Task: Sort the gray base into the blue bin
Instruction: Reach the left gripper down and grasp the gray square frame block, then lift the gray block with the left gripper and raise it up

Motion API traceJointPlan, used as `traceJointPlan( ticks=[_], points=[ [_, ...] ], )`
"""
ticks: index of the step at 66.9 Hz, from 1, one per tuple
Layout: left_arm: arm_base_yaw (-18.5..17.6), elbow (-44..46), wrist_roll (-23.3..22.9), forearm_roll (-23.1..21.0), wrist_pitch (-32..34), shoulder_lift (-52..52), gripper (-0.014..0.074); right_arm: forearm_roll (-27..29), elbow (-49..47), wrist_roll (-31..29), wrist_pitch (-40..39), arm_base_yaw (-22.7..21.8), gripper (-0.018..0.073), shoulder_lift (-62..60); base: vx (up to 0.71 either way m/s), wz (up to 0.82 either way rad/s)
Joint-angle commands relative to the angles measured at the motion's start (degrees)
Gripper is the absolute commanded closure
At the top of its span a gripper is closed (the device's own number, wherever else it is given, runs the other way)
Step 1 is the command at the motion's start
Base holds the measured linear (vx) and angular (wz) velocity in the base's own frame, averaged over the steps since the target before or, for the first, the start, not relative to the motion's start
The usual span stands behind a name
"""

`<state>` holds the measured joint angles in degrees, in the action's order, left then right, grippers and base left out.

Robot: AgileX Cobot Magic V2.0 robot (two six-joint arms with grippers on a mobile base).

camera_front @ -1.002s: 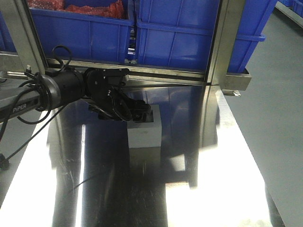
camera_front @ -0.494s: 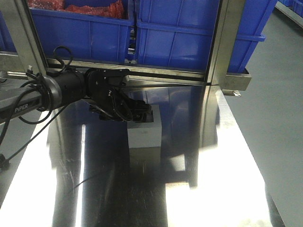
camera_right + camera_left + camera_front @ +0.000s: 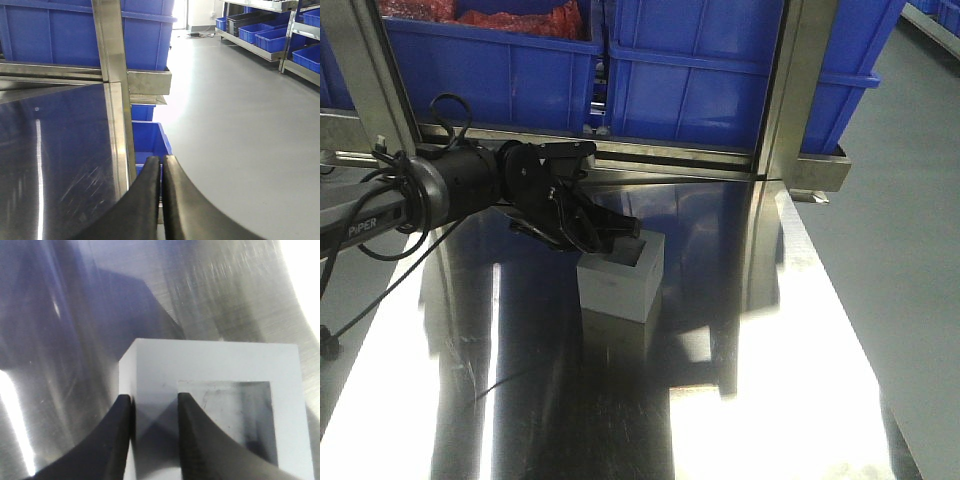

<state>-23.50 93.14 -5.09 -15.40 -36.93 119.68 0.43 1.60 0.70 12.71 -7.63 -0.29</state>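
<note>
The gray base [image 3: 618, 288] is a matte gray cube with a square recess in its top face. It sits on the steel table [image 3: 770, 400]. My left gripper [image 3: 616, 236] is shut on it. In the left wrist view one finger sits outside the base's wall [image 3: 215, 362] and the other inside the recess, so the gripper [image 3: 154, 398] pinches that wall. My right gripper [image 3: 161, 159] is shut and empty at the table's right edge, above a blue bin [image 3: 150, 137] on the floor. It is out of the front view.
Large blue crates [image 3: 700, 70] stand on a steel shelf behind the table, one holding red material [image 3: 520, 18]. A steel upright [image 3: 785, 90] rises at the table's back right. A black cable [image 3: 390, 260] trails from the left arm. More blue bins [image 3: 272, 37] line far shelves.
The left gripper has shut on the gray base; it now sits slightly turned on the table. The right arm's motion cannot be told.
</note>
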Motion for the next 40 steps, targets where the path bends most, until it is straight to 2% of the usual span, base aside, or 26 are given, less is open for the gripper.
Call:
traceJointPlan(
  ticks=[1,12,19,31,40],
  points=[
    [-0.24,1.21,0.29,-0.12,0.12,-2.88,0.0605,-0.43,0.11,-0.70,-4.28,-0.36,0.0564,1.04,0.00,0.00],
    [-0.12,1.21,0.34,0.04,1.07,-4.23,0.0604,-0.43,0.11,-0.70,-4.28,-0.36,0.0564,1.04,0.00,0.00],
    [-0.52,1.10,0.34,1.70,3.61,-6.73,0.0603,-0.43,0.11,-0.70,-4.28,-0.36,0.0564,1.04,0.00,0.00],
    [-2.51,-1.87,0.19,10.49,10.92,-15.14,0.0602,-0.43,0.11,-0.70,-4.28,-0.36,0.0564,1.04,0.00,0.00],
    [-3.10,-7.63,0.06,13.46,17.13,-22.67,0.0600,-0.43,0.11,-0.70,-4.28,-0.36,0.0564,1.04,0.00,0.00]
  ],
)
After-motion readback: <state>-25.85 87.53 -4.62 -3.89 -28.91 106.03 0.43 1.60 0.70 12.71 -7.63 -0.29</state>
